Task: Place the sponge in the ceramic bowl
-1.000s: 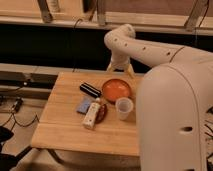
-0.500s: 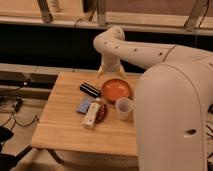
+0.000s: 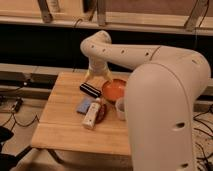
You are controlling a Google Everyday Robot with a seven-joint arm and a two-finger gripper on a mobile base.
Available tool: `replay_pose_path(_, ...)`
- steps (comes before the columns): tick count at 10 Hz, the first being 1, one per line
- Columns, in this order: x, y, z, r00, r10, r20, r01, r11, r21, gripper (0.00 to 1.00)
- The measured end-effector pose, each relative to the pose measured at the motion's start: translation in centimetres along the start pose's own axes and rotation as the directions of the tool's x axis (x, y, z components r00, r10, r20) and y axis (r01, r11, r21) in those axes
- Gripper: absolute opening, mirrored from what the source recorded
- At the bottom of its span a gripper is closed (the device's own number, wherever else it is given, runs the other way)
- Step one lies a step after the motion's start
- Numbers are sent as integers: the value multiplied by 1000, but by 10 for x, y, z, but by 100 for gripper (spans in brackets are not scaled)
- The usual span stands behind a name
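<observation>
The blue sponge lies flat on the wooden table, left of centre and touching a white bottle. Toward the table's back right sits the orange-red ceramic bowl, with nothing in it. My white arm reaches from the right foreground up to an elbow, then drops to the gripper, which hangs over the table's far edge. It is above the black block and just left of the bowl, open and holding nothing. The sponge is well in front of it.
A black rectangular block lies between the gripper and the sponge. A translucent white cup stands right of the white bottle, and a dark reddish item lies beside the bottle. My arm's bulky body hides the table's right side. Cables lie on the floor at left.
The arm's elbow and forearm have swung left, and the gripper end has come down toward the table's back edge near the black block. Nothing on the table has moved.
</observation>
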Motion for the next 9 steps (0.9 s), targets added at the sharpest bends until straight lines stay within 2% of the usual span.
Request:
replay_pose_path(3,2,35,13,996,72,-48,-74,997,-37,80)
replay_pose_path(4,5,54,16,995,88,-56,-91,994,-53,80)
replay_pose_path(5,6,62,17,994,89,-57,-92,994,-62,80)
replay_pose_path(9,7,60,17,995,85,-59,-89,994,-57,80)
